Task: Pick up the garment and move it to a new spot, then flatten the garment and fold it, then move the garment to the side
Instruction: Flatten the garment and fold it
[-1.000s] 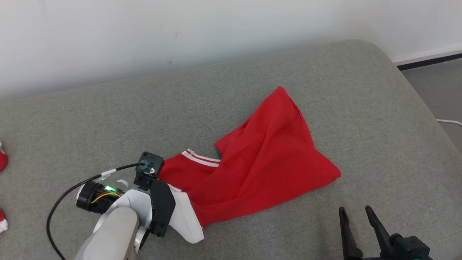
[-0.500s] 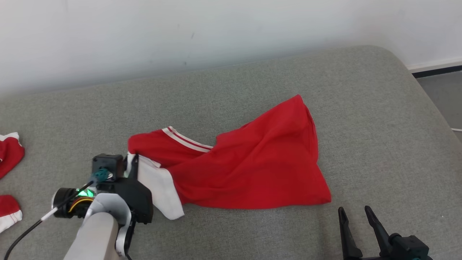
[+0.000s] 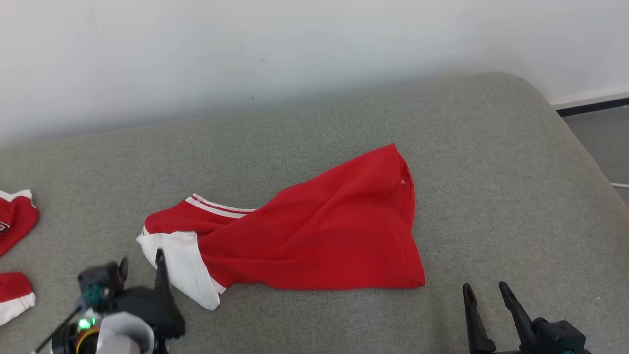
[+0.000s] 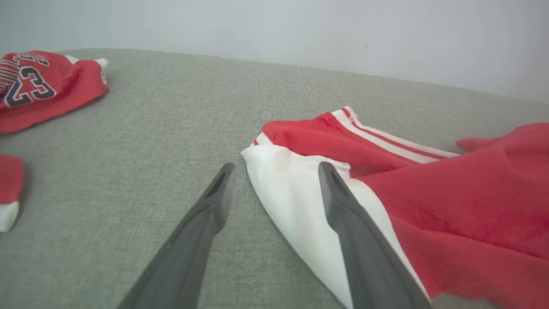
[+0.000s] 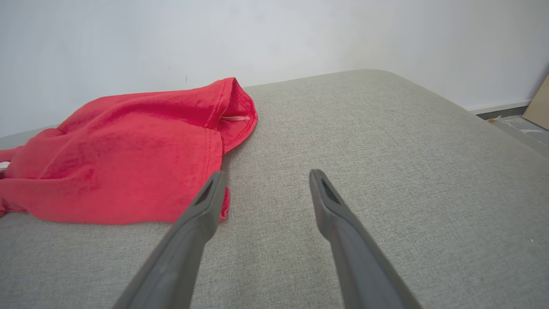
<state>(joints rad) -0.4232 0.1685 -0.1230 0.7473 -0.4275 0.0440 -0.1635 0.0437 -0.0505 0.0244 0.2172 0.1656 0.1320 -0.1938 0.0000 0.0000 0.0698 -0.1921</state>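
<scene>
The garment is a red shirt with a white sleeve and white-striped trim, lying crumpled but spread on the grey cushion. My left gripper stands open at the lower left, just short of the white sleeve. In the left wrist view the gripper has its open fingers either side of the sleeve's edge on the garment, without pinching it. My right gripper is open at the lower right, beside the hem. The right wrist view shows the gripper empty over bare cushion, with the garment to its left.
Other red pieces lie at the far left: a numbered jersey, also seen as red cloth, and a smaller red and white piece. A white wall runs behind. The cushion's rounded right edge drops to the floor.
My left gripper has opened and let go of the white sleeve, then drawn back toward the lower left. The garment now lies stretched further left. The head camera has also shifted.
</scene>
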